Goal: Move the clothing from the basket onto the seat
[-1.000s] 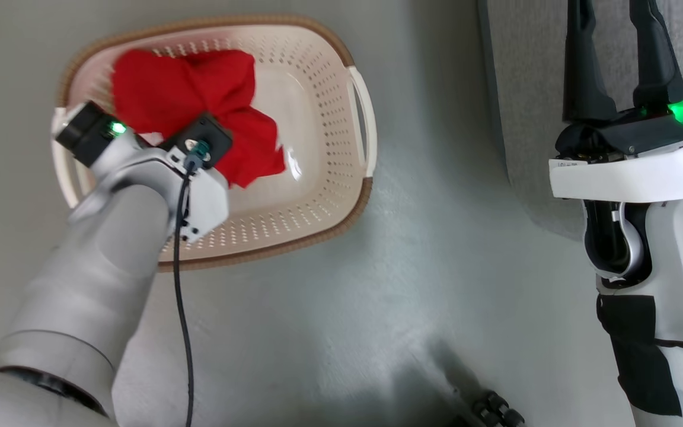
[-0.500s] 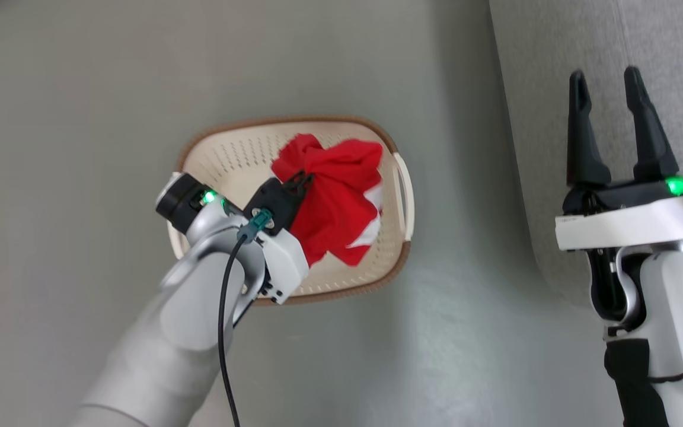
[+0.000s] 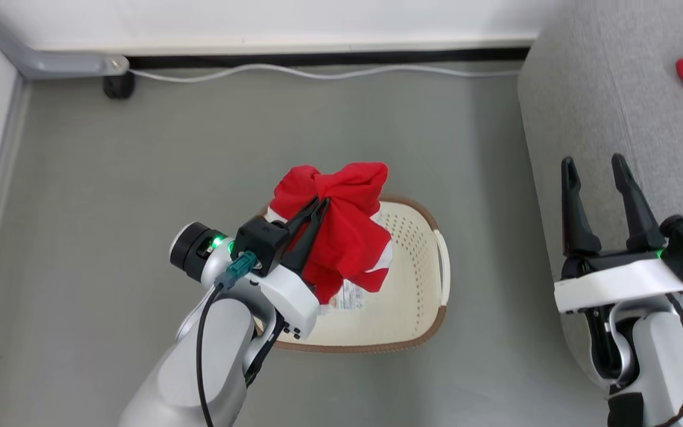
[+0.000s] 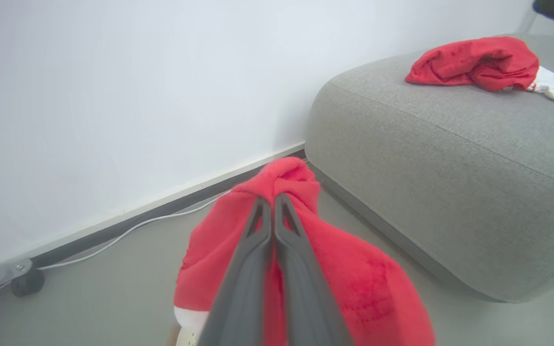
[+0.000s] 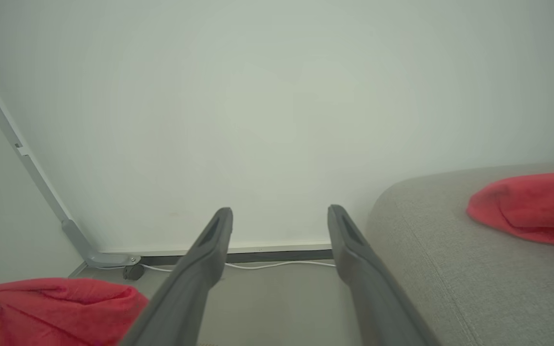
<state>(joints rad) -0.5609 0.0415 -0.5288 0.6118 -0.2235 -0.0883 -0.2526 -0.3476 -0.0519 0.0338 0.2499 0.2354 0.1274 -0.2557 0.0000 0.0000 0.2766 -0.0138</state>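
The left gripper (image 3: pixel 319 204) is clamped tight on a bunched red garment (image 3: pixel 350 237), its two dark fingers pressed together with a fold of the fabric pinched between their tips. The cloth hangs down from that pinch in a loose bundle, with white trim showing at its lower edge. In the head view the bundle overlaps the far left part of the basket (image 3: pixel 421 279), which stands on the grey floor (image 3: pixel 140 178) just beside the seat (image 3: pixel 602 118); a printed sticker (image 3: pixel 348 295) shows on the basket's cream bottom. A second red garment (image 4: pixel 474 63) lies crumpled on top of the seat, well apart from the held one, with a white piece at its side. The right gripper (image 5: pixel 279 214) hovers over the seat's edge with its fingers spread wide, holding nothing. A white cable (image 3: pixel 318 71) runs along the foot of the wall (image 4: pixel 113 96), near a small dark castor (image 3: pixel 119 86)
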